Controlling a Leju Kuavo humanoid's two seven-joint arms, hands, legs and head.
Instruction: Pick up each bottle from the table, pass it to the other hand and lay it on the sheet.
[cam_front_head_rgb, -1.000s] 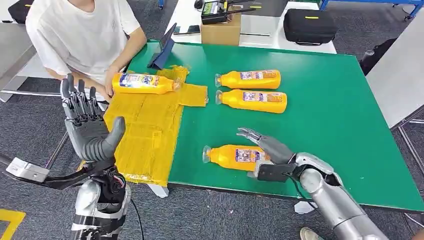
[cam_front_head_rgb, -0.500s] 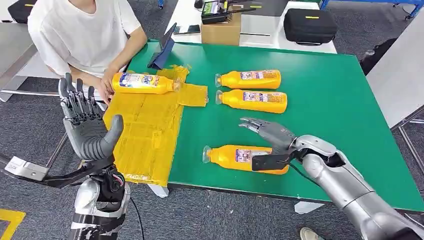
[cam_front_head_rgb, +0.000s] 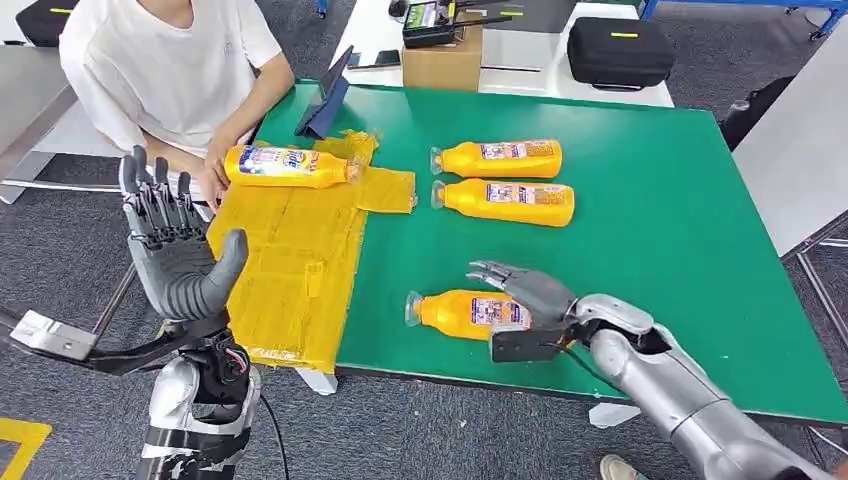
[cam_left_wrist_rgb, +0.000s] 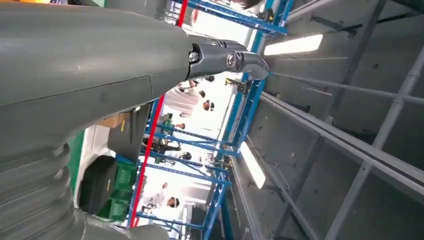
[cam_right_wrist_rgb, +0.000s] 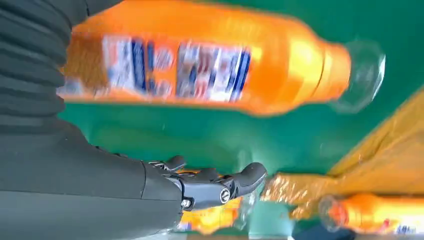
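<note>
A: Your left hand (cam_front_head_rgb: 180, 255) hangs off the table's (cam_front_head_rgb: 640, 250) edge, empty, fingers spread upward. One bottle (cam_front_head_rgb: 285, 166) lies on the sheet (cam_front_head_rgb: 290, 260) already.

B: And the risk?

A: The near bottle (cam_front_head_rgb: 460, 313) lies on its side; nudge it and it may roll. Your right hand (cam_front_head_rgb: 525, 295) hovers over its base end, fingers apart, holding nothing yet. Two more bottles (cam_front_head_rgb: 500, 158) wait farther back.

Cardboard box (cam_front_head_rgb: 442, 65), black case (cam_front_head_rgb: 619, 52)

Bottle labels (cam_front_head_rgb: 497, 312) blue and white, "Tide" readable on the one on the sheet, no other legible text
</note>
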